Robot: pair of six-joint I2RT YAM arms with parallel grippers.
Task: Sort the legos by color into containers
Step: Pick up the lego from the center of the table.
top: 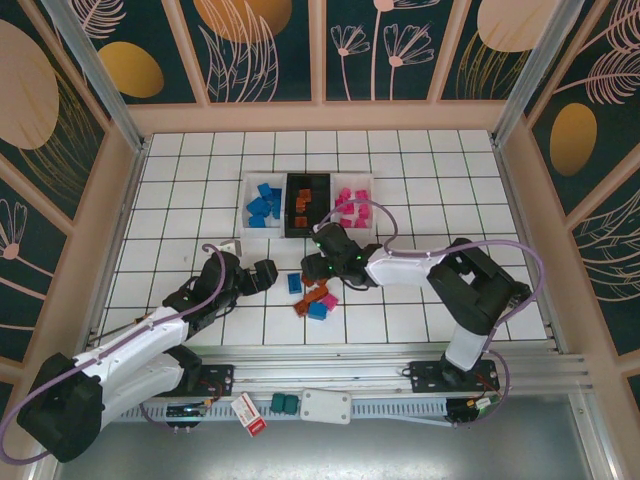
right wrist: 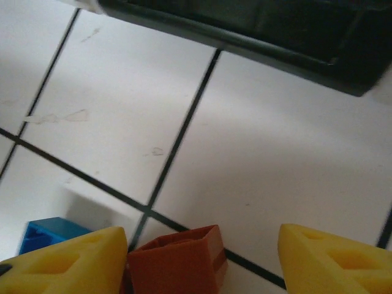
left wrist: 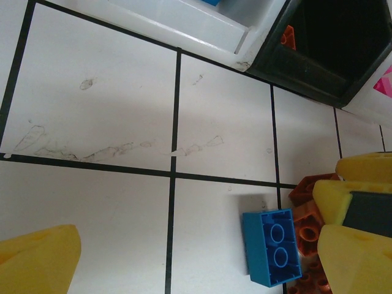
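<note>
Right jaws are open, straddling a small orange-brown plastic brick on the white tiled desk. One side's touching it, the other's apart. I'd centre up before closing so it doesn't twist, steer clear of the blue plastic brick at 9 o'clock, then lift straight to the black rectangular bin at 12. Left jaws hang wide open, empty.

- We record a white tiled floor with black grid lines.
- We see dark teal wall panels on three sides, printed with pale flower outlines and orange ovals, set in pale wooden frames.
- We note grey scuff marks on the tiles.
- A silver metal rail runs along the near edge.
</note>
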